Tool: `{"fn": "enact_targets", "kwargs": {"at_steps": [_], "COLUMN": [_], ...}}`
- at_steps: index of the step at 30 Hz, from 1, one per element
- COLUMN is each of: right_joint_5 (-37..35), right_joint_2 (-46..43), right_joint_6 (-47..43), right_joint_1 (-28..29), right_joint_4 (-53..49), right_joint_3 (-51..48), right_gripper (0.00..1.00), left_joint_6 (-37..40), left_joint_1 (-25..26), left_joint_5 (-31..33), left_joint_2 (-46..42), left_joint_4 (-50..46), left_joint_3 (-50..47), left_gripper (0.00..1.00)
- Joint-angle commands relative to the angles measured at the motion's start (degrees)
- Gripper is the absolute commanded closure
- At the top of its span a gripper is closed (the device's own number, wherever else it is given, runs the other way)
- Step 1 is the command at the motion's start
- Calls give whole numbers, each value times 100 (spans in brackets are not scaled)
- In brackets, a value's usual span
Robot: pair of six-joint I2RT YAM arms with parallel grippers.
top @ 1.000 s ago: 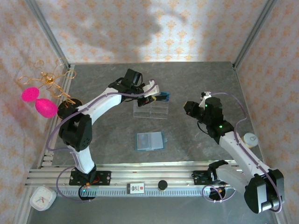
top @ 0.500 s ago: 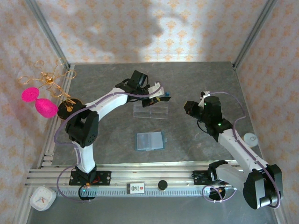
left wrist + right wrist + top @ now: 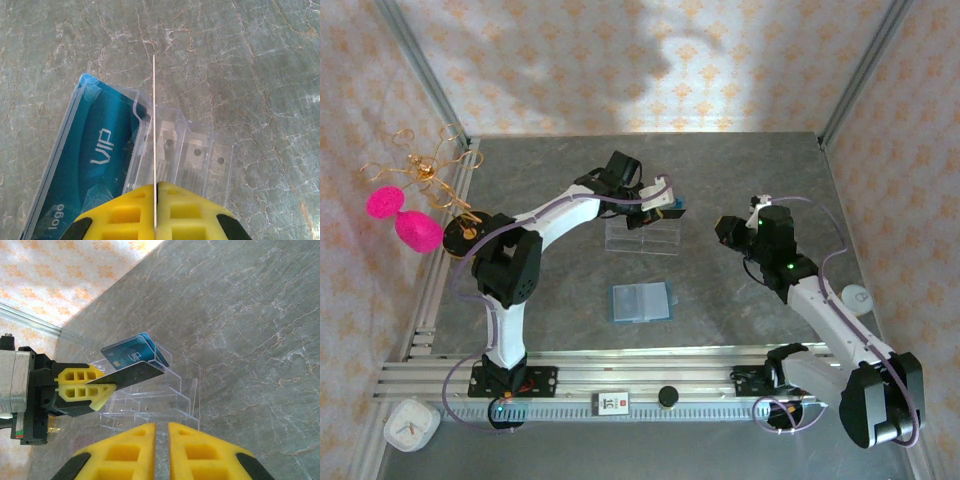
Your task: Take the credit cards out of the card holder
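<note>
My left tool (image 3: 107,385) clamps a dark card (image 3: 137,372) over acrylic stand (image 3: 642,240), teal card (image 3: 85,165) already slotted; right tool (image 3: 161,432) nearly closed, empty; card holder (image 3: 641,301) on worktop (image 3: 740,170)

top: high, behind bases | left wrist: close, tilted | right wrist: oblique | shared: acrylic stand (image 3: 642,236)

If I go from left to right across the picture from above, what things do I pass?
Pink ornaments → teal wallet → right hand → small white round object by the right arm.

"VIP", "logo" on teal card (image 3: 85,165)
</note>
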State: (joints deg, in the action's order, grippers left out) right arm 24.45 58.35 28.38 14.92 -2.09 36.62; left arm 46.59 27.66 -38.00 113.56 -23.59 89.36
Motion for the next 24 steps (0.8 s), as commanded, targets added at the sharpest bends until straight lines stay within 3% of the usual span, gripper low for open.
{"fn": "enact_targets", "kwargs": {"at_steps": [1, 9, 24], "right_joint_5": [-58, -31, 73], "right_joint_2": [-18, 10, -42], "right_joint_6": [-107, -81, -32], "right_joint_1": [-42, -51, -51], "right_joint_4": [174, 209, 257], "right_joint_3": [161, 140, 101], "right_gripper": [86, 86, 86], "left_joint_6": [130, 122, -335], "left_joint_1": [11, -14, -15], "left_joint_5": [110, 27, 527], "left_joint_2": [104, 178, 380], "left_joint_4": [-256, -505, -444], "left_joint_3": [248, 428, 706], "left_gripper": [100, 100, 100]}}
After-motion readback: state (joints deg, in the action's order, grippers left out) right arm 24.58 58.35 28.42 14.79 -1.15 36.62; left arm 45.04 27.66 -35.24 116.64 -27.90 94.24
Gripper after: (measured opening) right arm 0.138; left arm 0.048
